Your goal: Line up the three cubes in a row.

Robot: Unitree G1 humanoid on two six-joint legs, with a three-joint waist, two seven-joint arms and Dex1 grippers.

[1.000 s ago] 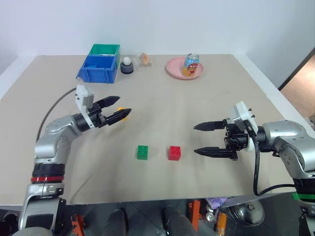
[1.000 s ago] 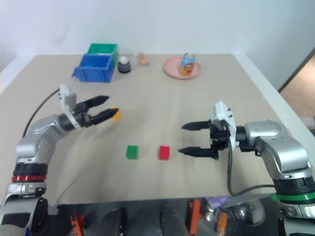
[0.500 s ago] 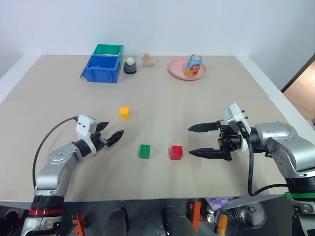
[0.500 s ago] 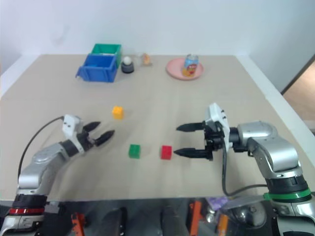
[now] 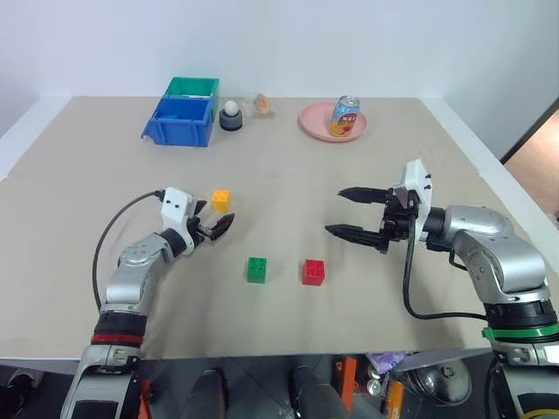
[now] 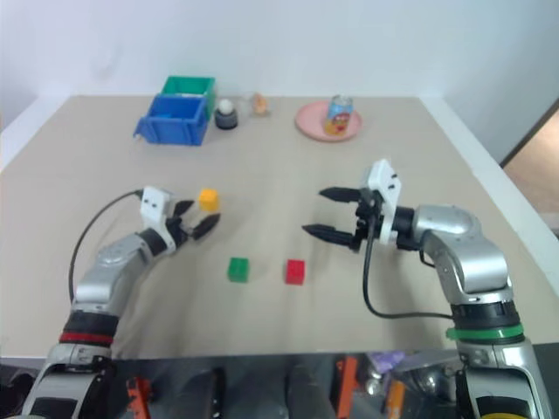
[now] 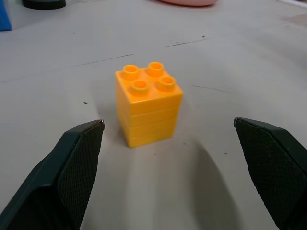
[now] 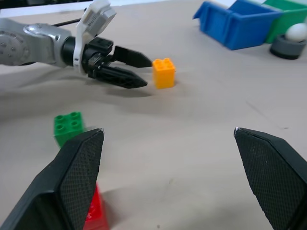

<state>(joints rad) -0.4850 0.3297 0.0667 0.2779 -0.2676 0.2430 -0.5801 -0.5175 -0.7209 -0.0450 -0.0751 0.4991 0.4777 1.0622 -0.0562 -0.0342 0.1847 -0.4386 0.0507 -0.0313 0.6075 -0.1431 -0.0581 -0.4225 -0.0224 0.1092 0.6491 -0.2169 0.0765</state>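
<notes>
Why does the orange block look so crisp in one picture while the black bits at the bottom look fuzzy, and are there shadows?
Left wrist view: the yellow-orange cube is in focus with a soft shadow beside it; the near fingers blur at their edges. Left eye view: lighting is even, with only faint shadows by the green cube and red cube.

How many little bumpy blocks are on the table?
3. The yellow-orange cube sits just ahead of the left gripper; the green cube and red cube sit side by side nearer the front edge.

The right wrist view's lower edge cuts off the red cube [image 8: 94,215], and the small object [image 5: 262,105] beside the ball holder stays unidentifiable.
</notes>
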